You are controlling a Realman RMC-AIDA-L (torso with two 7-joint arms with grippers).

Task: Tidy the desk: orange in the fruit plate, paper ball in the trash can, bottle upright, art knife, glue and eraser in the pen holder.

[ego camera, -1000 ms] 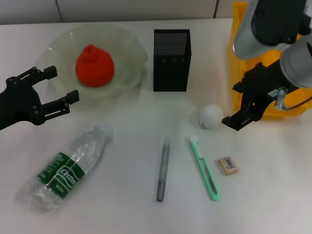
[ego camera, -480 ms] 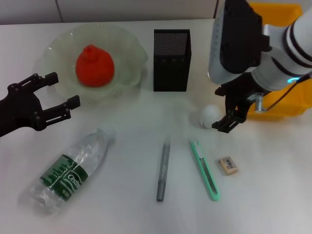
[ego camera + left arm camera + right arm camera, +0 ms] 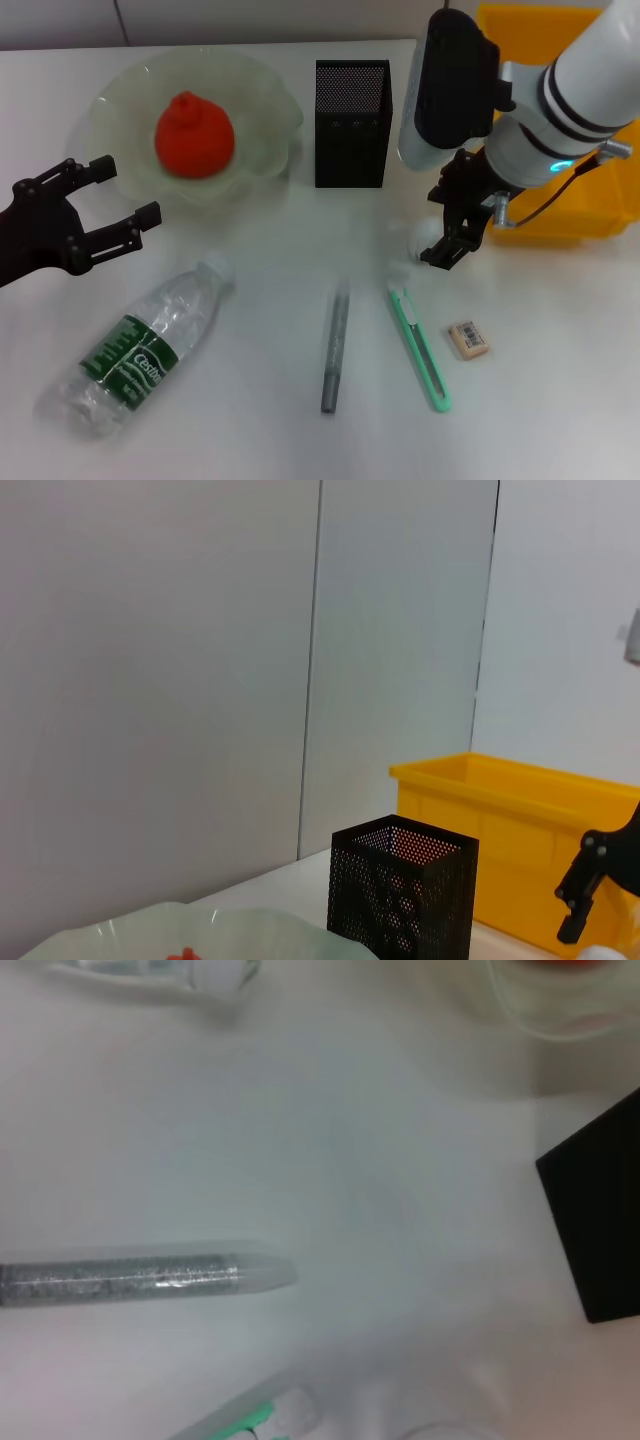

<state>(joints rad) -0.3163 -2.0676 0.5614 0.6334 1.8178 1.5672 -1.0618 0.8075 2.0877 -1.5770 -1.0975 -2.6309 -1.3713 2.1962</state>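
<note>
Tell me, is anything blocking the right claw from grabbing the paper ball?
Nothing visible is. The right claw hangs directly over the paper ball, partly hiding it. The art knife lies nearer the robot, and the pen holder stands farther back.

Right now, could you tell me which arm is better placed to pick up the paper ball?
Right. The right claw hangs directly over the paper ball, while the left claw sits open beside the fruit plate.

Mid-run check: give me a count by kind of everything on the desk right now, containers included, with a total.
Fruit: 1, orange
Trash: 1, paper ball
Bottles: 1, bottle
Stationery: 3, art knife, glue, eraser
Containers: 3, fruit plate, pen holder, trash can
Total: 9
</note>
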